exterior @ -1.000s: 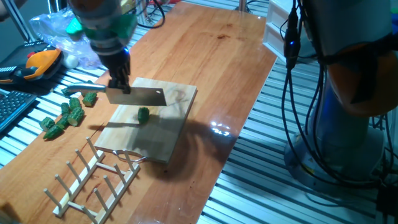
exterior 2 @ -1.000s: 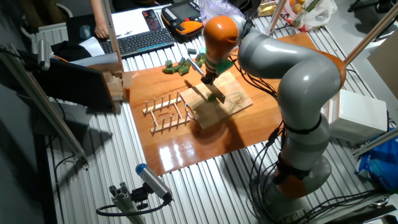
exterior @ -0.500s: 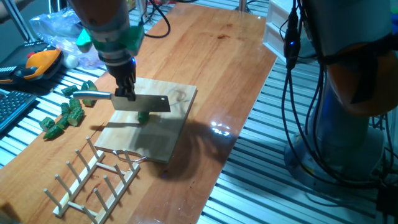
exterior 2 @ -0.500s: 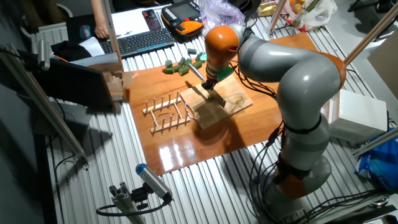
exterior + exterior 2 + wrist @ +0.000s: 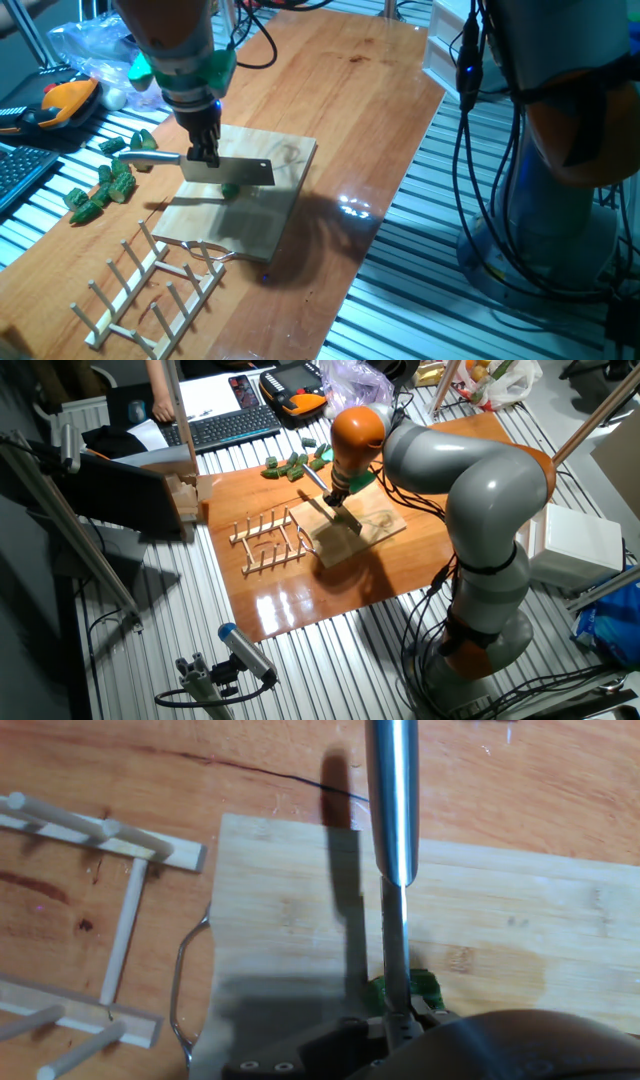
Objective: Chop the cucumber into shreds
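My gripper (image 5: 205, 152) is shut on a steel cleaver (image 5: 228, 170), blade edge down over the wooden board (image 5: 270, 225). The cucumber (image 5: 231, 188), a small dark green chunk, sits on the board right under the blade, only its lower part showing. In the hand view the cleaver's spine (image 5: 395, 945) runs straight across the cucumber (image 5: 426, 989), with green showing on both sides. In the other fixed view the gripper (image 5: 338, 494) and cleaver (image 5: 346, 520) cover the cucumber. No shreds show.
Several loose dark green chunks (image 5: 105, 185) lie left of the board, also seen in the other fixed view (image 5: 294, 463). A wooden peg rack (image 5: 140, 290) stands in front of the board, close to its metal handle (image 5: 207, 252). A keyboard (image 5: 225, 426) and clutter sit beyond the table edge.
The gripper has moved right and down with the cleaver. The blade, earlier held above and left of the cucumber, now sits down over it.
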`<move>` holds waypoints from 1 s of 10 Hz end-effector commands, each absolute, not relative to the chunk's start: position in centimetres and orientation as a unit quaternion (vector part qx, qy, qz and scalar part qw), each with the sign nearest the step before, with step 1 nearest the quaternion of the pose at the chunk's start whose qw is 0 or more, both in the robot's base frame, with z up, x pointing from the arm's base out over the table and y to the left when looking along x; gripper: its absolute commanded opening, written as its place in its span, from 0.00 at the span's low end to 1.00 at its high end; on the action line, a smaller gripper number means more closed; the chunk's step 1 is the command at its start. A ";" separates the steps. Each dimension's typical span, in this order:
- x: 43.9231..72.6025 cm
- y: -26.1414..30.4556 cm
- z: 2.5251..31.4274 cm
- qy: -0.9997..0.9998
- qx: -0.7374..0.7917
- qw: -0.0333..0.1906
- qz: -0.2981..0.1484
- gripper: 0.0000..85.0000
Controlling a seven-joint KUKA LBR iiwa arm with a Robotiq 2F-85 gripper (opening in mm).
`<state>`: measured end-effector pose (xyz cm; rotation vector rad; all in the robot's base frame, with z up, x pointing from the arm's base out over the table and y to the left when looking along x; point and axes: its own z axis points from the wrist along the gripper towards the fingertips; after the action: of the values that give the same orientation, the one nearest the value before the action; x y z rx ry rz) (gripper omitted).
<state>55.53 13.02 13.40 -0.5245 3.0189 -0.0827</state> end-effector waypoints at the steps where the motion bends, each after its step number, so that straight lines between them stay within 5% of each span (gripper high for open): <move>1: 55.5 13.0 13.0 0.984 -0.171 0.041 -0.027 0.00; 6: 56.1 12.7 11.1 0.983 -0.176 0.055 -0.023 0.00; 10: 56.6 13.0 12.6 0.984 -0.175 0.040 -0.019 0.00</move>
<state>56.56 12.99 12.58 -0.5364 3.0148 -0.0565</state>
